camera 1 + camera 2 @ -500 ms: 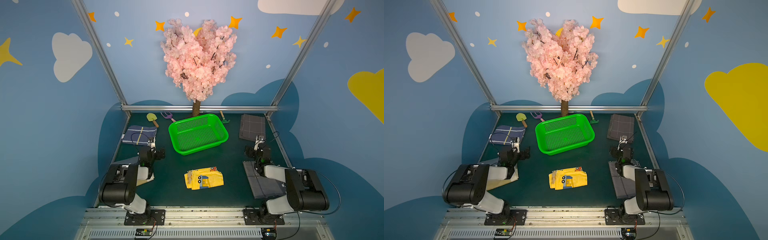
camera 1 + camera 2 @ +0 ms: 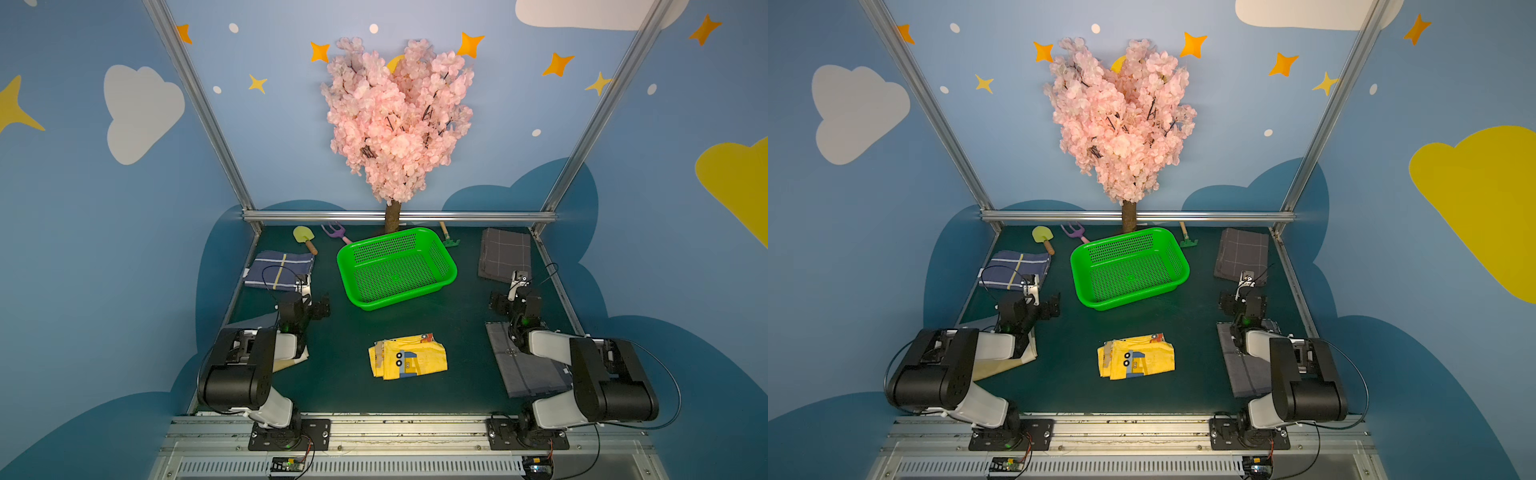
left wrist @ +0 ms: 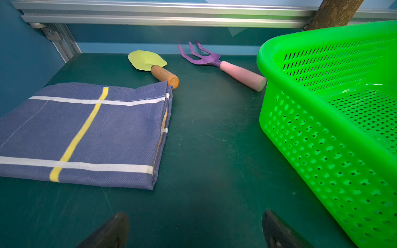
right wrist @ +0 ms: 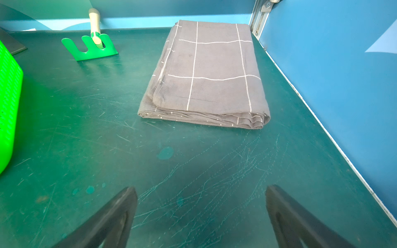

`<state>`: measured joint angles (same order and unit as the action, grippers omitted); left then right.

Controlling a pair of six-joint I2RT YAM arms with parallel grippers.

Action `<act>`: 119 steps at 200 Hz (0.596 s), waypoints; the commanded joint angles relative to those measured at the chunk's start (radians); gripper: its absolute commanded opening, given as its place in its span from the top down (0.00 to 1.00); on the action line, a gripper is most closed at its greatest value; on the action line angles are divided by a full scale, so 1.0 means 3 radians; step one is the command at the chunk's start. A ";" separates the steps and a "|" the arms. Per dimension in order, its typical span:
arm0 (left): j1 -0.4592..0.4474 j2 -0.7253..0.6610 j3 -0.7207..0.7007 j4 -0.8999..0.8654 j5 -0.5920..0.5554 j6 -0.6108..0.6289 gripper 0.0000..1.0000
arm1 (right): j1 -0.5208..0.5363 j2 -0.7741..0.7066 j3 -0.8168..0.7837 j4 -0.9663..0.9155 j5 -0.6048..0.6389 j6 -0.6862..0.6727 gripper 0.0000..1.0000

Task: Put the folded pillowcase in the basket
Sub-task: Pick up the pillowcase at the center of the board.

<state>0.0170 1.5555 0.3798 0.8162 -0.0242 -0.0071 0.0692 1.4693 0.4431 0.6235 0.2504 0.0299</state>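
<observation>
A folded yellow pillowcase with a cartoon vehicle print lies flat at the front middle of the table in both top views. Behind it stands the bright green mesh basket, with nothing in it. My left gripper hovers open left of the basket, holding nothing. My right gripper is open over bare table, right of the basket. Both are well apart from the pillowcase, which neither wrist view shows.
A blue striped cloth lies back left and a grey checked cloth back right. Another grey cloth lies under the right arm. Toy shovel, fork, rake and tree trunk line the back.
</observation>
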 commanded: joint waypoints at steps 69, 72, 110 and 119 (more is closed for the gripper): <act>0.0160 -0.0665 0.0750 -0.1496 0.0334 -0.0158 0.00 | 0.0190 -0.0282 -0.0115 0.0186 0.0113 -0.0169 0.02; 0.0162 -0.0737 0.0762 -0.1508 0.0361 -0.0228 0.00 | 0.0193 -0.0325 -0.0099 0.0187 0.0154 -0.0172 0.02; -0.0066 -0.1335 0.1342 -0.2601 0.0510 -0.0473 0.00 | 0.0205 -0.0950 0.1274 -0.2135 0.0095 0.0124 0.04; -0.0137 -0.1404 0.1508 -0.2954 0.0470 -0.0480 0.00 | 0.0207 -0.0899 0.1660 -0.2674 -0.0003 0.0205 0.05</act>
<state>0.0242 1.1809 0.7277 0.2878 0.1001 -0.1112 0.1276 1.2522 0.6628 0.2539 0.2794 0.0139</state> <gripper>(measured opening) 0.998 0.961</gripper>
